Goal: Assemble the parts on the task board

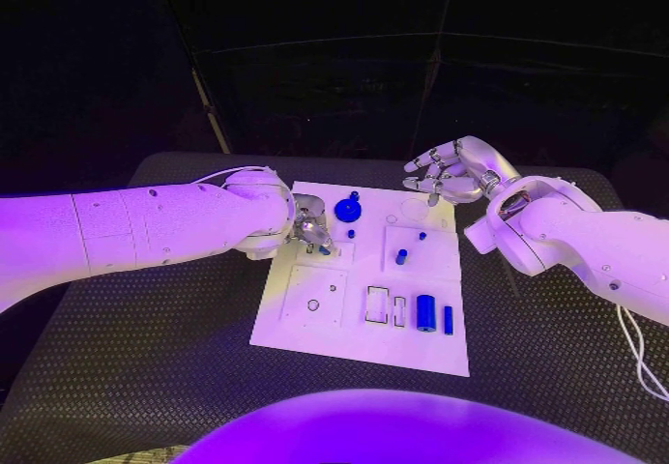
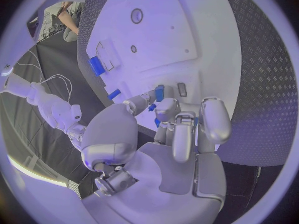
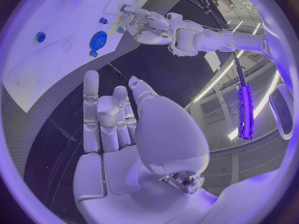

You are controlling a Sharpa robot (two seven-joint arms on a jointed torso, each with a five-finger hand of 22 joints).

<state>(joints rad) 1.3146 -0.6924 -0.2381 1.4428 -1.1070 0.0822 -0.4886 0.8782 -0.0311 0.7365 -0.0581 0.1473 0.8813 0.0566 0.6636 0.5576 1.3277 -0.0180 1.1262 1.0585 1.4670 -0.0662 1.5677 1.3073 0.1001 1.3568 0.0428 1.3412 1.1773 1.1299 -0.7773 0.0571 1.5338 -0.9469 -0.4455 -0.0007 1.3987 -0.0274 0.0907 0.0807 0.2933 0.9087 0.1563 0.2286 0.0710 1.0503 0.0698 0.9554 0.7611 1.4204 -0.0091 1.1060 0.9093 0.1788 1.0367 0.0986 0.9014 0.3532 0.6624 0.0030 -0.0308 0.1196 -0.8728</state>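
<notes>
Head view: the left hand (image 1: 309,232) sits at the board's (image 1: 321,333) upper left edge, fingers pinching a small blue peg (image 1: 324,249), which looks roughly upright, long axis near vertical, tip toward the board. Its likely seat lies just below the fingers. The right hand (image 1: 449,169) hovers beyond the board's upper right corner, fingers loosely apart, holding nothing, farther from the peg.

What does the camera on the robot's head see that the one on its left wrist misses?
Head view alone: the round blue knob. Left wrist view alone: the left hand's fingertips close up, pinching a small blue part. Both: the white board, the left hand and the blue cylinder.
</notes>
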